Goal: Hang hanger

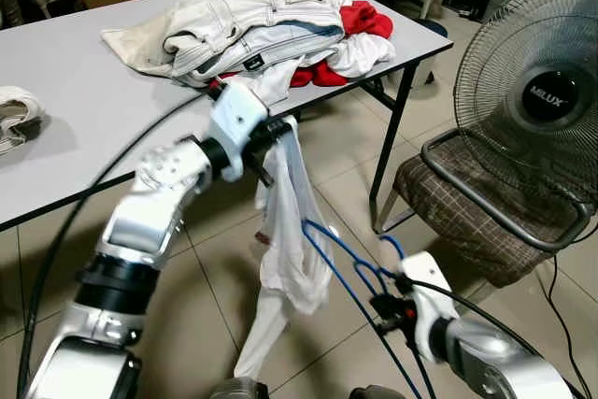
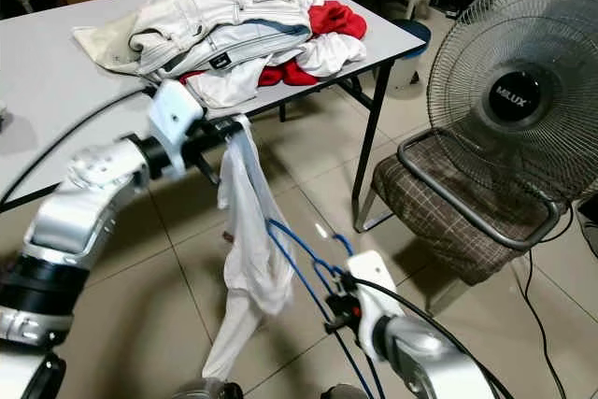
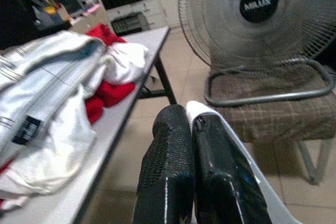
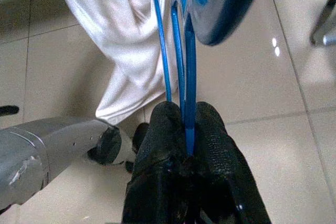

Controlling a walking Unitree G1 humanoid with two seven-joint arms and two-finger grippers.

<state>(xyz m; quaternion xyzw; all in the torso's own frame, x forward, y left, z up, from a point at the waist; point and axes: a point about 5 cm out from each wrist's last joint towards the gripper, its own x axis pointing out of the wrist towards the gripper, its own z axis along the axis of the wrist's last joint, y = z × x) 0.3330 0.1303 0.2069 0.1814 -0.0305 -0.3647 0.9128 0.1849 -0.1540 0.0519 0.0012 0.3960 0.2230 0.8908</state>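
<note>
Left gripper (image 1: 273,134): raised in front of the table edge, its two black fingers (image 3: 168,166) pressed together on the top of a white garment (image 1: 285,240).
White garment: hangs from the left gripper in a long fold toward the tiled floor (image 1: 346,184), clear of the table.
Right gripper (image 1: 385,308): low, right of the garment, fingers (image 4: 207,145) pinching the thin wires of a blue hanger (image 1: 341,254).
Blue hanger: held near its neck by the right gripper; its wire frame reaches up to the hanging garment, and its hook end curves just above the gripper.
Table (image 1: 75,91): grey top behind the left arm, bearing a pile of clothes (image 1: 262,30) in white, pale denim and red near its front corner.
Chair (image 1: 486,212): checked seat with a metal tube frame, right of the table.
Fan (image 1: 542,91): dark wire-caged unit standing on the chair seat.
</note>
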